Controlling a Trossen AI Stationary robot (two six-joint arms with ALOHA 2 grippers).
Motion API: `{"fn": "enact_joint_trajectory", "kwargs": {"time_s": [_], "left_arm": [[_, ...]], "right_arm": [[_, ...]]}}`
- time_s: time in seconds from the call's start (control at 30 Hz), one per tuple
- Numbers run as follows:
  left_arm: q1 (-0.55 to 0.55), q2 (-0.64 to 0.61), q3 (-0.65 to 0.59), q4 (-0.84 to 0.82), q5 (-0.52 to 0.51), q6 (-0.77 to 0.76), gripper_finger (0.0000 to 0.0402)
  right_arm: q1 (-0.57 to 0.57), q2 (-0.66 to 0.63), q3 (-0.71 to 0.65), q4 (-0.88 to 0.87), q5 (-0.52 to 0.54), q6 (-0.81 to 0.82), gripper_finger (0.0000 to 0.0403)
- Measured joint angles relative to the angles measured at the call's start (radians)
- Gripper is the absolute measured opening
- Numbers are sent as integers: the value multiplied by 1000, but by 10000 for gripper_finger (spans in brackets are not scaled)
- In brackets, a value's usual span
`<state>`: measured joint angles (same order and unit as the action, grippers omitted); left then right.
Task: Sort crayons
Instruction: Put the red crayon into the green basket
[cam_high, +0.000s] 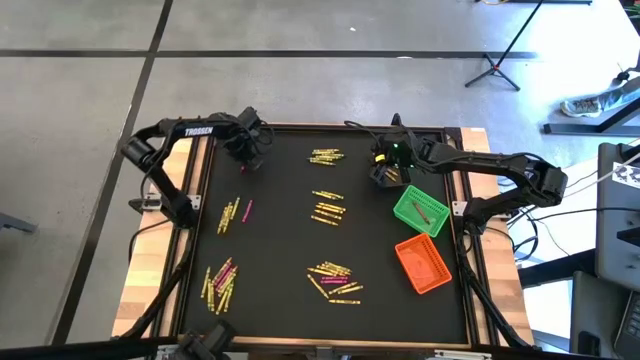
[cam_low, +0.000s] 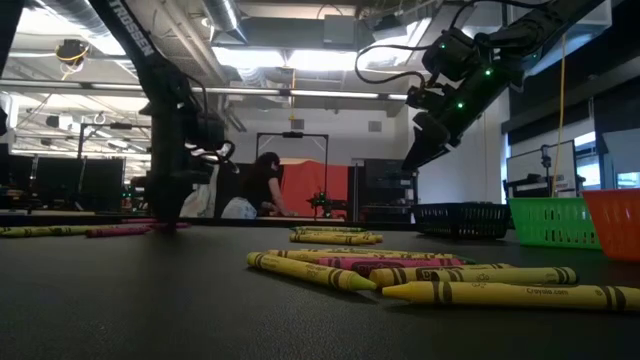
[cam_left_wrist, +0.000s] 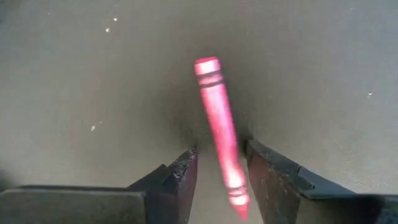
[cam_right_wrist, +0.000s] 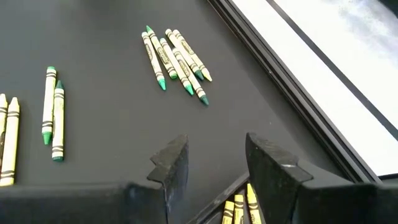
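Note:
A pink crayon (cam_left_wrist: 217, 118) lies flat on the black mat at its far left (cam_high: 243, 168). My left gripper (cam_left_wrist: 221, 151) points down over it, open. One finger stands on each side of the crayon's lower half, and I see no touch. My right gripper (cam_right_wrist: 216, 144) hangs open and slanted at the mat's far right (cam_high: 383, 172), with nothing between its fingers. Yellow crayons (cam_right_wrist: 239, 208) show just below it. Loose groups of crayons, mostly yellow, lie across the mat (cam_high: 328, 207) (cam_high: 335, 280) (cam_high: 220, 285).
A black bin (cam_low: 462, 220) stands under my right gripper. A green bin (cam_high: 421, 210) and an orange bin (cam_high: 423, 264) stand along the right edge. More crayon groups lie at the far middle (cam_high: 326, 156) and left (cam_high: 229, 213). A raised frame (cam_high: 200, 200) borders the mat.

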<state>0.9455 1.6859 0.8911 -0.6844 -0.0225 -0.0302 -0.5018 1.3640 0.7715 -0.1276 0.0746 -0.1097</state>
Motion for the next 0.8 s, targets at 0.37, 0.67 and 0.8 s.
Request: {"fn": "enact_joint_trajectory", "kwargs": {"time_s": [0.37, 0.67, 0.8], "left_arm": [[-5, 5, -2, 2, 3, 60, 68], [-50, -13, -2, 15, -31, 102, 5], [-82, -54, -8, 26, -30, 119, 8]], "right_arm": [[0, 0, 0, 1, -2, 0, 159], [0, 52, -1, 13, -206, -6, 159], [0, 83, -1, 67, -294, -28, 171]]}}
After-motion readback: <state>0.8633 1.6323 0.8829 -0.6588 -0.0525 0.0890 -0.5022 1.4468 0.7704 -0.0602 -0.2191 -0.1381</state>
